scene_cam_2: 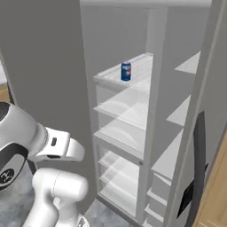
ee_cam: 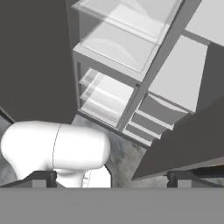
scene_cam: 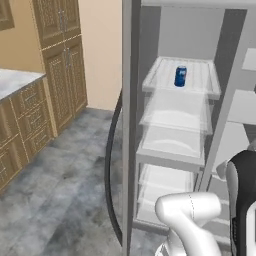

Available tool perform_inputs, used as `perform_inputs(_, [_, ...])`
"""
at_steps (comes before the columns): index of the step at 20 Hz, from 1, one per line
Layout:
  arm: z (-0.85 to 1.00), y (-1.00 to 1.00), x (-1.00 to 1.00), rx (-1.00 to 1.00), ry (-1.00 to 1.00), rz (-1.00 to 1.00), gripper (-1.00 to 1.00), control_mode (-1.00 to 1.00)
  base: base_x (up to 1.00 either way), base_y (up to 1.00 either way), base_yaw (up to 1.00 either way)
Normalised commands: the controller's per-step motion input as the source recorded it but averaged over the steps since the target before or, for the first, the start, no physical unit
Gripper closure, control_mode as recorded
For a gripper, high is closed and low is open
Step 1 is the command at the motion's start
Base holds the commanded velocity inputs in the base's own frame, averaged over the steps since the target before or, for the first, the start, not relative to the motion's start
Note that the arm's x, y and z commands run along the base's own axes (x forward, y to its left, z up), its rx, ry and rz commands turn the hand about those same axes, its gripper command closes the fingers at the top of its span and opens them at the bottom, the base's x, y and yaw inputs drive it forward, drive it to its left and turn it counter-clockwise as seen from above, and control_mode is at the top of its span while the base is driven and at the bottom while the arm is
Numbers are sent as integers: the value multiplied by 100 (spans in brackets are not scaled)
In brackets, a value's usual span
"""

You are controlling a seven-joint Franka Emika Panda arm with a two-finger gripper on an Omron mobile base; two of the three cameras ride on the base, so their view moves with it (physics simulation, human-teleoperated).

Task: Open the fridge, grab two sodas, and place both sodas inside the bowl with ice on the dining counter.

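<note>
The grey fridge [scene_cam: 131, 125] stands open in front of me, both doors swung out and its white shelves [scene_cam_2: 128, 111] bare but for the top one. One blue soda can [scene_cam: 180, 76] stands upright on the top shelf, seen also from the right as the same can [scene_cam_2: 126, 71]. My gripper [ee_cam: 111, 180] is open, its two dark fingertips [ee_cam: 39, 179] far apart with nothing between them. It looks down at the fridge's lower shelves [ee_cam: 107, 98], well below the can. The bowl and the dining counter are out of view.
The left door's curved black handle [scene_cam: 110, 165] juts toward me, and the right door's handle [scene_cam_2: 197, 164] hangs at my right. Light wood cabinets [scene_cam: 60, 65] and a wall counter [scene_cam: 15, 80] line the left side. Grey floor [scene_cam: 60, 190] lies open to the left.
</note>
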Motion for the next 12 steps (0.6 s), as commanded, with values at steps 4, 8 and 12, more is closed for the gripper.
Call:
perform_inputs(4, [0, 0, 0, 0, 0, 0, -100, 100, 53, 10, -38])
perform_inputs(8, [0, 0, 0, 0, 0, 0, -100, 100, 53, 4, -38])
perform_inputs(12, [0, 0, 0, 0, 0, 0, -100, 100, 66, 2, -35])
